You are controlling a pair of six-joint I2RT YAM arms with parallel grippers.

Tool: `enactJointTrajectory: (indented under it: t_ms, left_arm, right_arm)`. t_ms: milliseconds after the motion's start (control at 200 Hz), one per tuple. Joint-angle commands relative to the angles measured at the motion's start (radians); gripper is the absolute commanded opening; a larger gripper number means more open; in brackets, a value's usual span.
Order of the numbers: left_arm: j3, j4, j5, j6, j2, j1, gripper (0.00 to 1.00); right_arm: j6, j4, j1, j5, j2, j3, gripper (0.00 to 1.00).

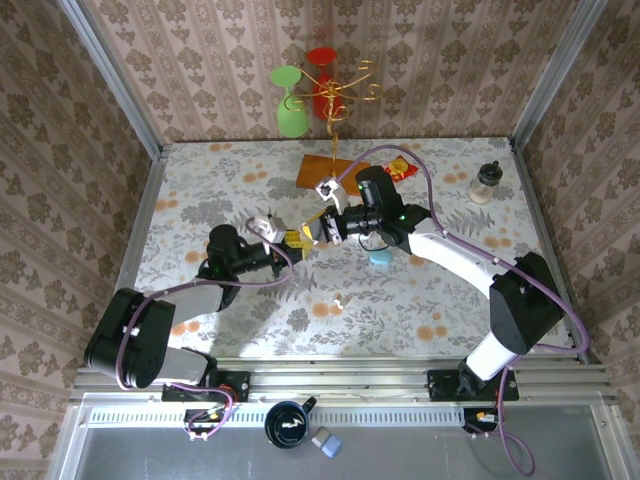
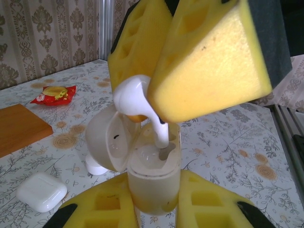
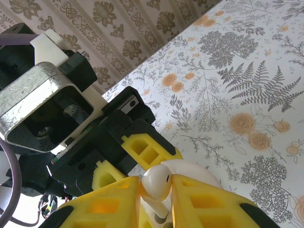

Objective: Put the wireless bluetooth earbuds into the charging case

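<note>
Our right gripper (image 3: 156,202) pinches one earbud (image 3: 156,182), its stem entering the open charging case (image 2: 153,185), which our left gripper (image 2: 154,205) clamps upright. We judge it not yet seated; the second socket (image 2: 148,156) looks empty, though partly hidden.

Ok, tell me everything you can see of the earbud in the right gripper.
The earbud is glossy white plastic, with a rounded head on a slim stem. The right gripper pinches it at the head between its yellow foam pads, with the stem pointing down. The stem's tip sits at or just inside a socket of the open white case, which the left gripper holds upright.
</note>
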Motion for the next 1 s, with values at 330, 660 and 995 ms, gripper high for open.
enactJointTrajectory:
  t_ms: [330, 660, 995]
  left_arm:
    - [-0.004, 0.186, 0.033, -0.104, -0.016, 0.032, 0.01]
    - [0.004, 0.171, 0.061, -0.078, 0.009, 0.026, 0.02]
    - [-0.006, 0.169, 0.051, -0.070, 0.008, 0.030, 0.02]
  right_arm:
    - [0.005, -0.009, -0.013, -0.012, 0.027, -0.016, 0.24]
    - [-0.079, -0.159, 0.018, 0.008, 0.067, 0.086, 0.25]
    - [-0.030, -0.113, 0.013, 0.062, 0.013, 0.058, 0.41]
